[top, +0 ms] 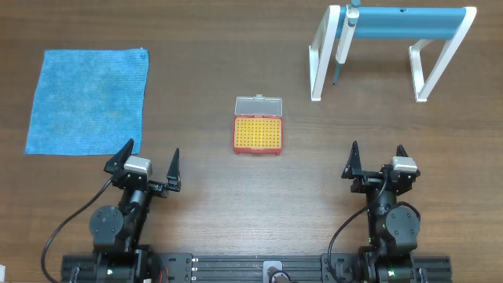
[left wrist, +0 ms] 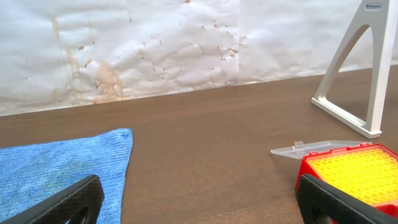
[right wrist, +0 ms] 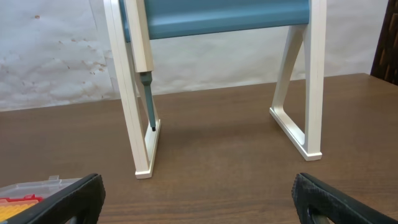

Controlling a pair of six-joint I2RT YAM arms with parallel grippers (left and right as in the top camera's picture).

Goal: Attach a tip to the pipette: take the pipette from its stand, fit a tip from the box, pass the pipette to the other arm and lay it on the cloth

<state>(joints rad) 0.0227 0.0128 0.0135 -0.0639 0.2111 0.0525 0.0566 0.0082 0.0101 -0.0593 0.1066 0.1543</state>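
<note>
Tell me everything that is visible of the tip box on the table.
The tip box is a small rectangular box, red plastic walls around a yellow gridded insert. Its clear lid is open, laid back flat on the far side. It stands upright on the brown table, near its middle; only the table touches it.
</note>
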